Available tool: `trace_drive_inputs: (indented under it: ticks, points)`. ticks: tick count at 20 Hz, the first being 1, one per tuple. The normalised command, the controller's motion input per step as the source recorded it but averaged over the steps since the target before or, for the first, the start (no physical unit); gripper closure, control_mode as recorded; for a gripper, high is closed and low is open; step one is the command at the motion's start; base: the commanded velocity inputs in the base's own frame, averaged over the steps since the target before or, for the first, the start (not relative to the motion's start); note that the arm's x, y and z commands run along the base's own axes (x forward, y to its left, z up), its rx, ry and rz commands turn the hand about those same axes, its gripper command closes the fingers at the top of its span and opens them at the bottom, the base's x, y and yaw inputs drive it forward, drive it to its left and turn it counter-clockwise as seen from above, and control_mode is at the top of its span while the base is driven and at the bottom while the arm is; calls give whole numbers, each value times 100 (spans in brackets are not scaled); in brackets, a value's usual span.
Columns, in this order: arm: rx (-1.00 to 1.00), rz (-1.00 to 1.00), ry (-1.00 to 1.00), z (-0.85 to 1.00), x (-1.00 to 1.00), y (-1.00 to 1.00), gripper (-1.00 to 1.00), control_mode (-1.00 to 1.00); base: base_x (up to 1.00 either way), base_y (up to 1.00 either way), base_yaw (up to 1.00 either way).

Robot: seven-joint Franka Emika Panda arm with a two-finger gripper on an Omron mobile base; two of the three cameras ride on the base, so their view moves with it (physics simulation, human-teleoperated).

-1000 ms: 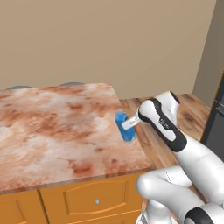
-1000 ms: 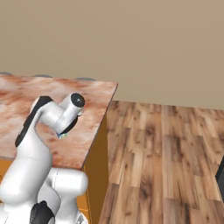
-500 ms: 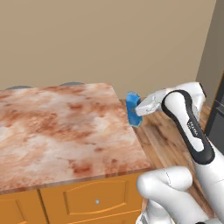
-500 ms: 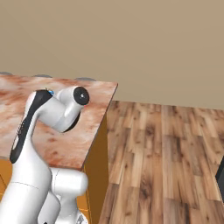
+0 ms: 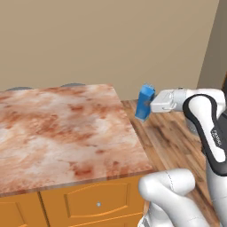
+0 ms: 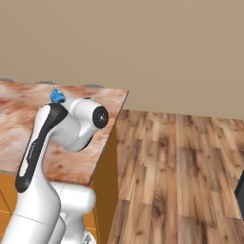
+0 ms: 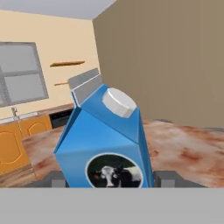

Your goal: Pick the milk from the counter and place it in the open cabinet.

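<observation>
**Ana:** One thing sits in the gripper [image 5: 150,104], and that is the milk [image 5: 144,102]. The two fingers pinch the blue carton from both sides, around the middle of its body.

**Ben:** Why around the middle?

**Ana:** I think it is so the carton does not tip. In the hand view the milk [image 7: 107,144] is almost straight up, with its white cap on top and the round cow picture facing the camera.

**Ben:** Where is the milk next to the counter [image 5: 62,133]?

**Ana:** It is up in the air, just past the right edge of the counter and higher than its top. It does not touch the stone at all. Below it is the brown wood floor [image 5: 168,137].

**Ben:** Why is it held out there?

**Ana:** My guess is that the arm [image 5: 208,128] is carrying it off the counter to go to the open cabinet. I cannot see that cabinet in these pictures, so I cannot say how far away it is.

**Ben:** What do you see from the other side?

**Ana:** In the right base view a small bit of blue milk [image 6: 57,96] peeks over the white arm, above the counter [image 6: 76,157].

**Ben:** What could go wrong?

**Ana:** If the fingers let go now, the carton would drop to the floor, not the counter.
</observation>
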Motion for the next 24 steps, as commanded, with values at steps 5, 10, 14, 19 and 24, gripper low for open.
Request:
trace_drive_inputs:
  ticks: [5, 10, 14, 19, 24]
  points:
    - [2, 1, 1, 4, 0, -6, 100, -100, 0, 0, 0]
    - [0, 0, 2, -5, -3, 0, 100, 100, -9, 0, 0]
    - [0, 0, 0, 0, 0, 0, 100, 100, -59, 11, 0]
    - [0, 0, 0, 0, 0, 0, 100, 100, -8, 33, -35]
    - [0, 0, 0, 0, 0, 0, 100, 100, 0, 30, -77]
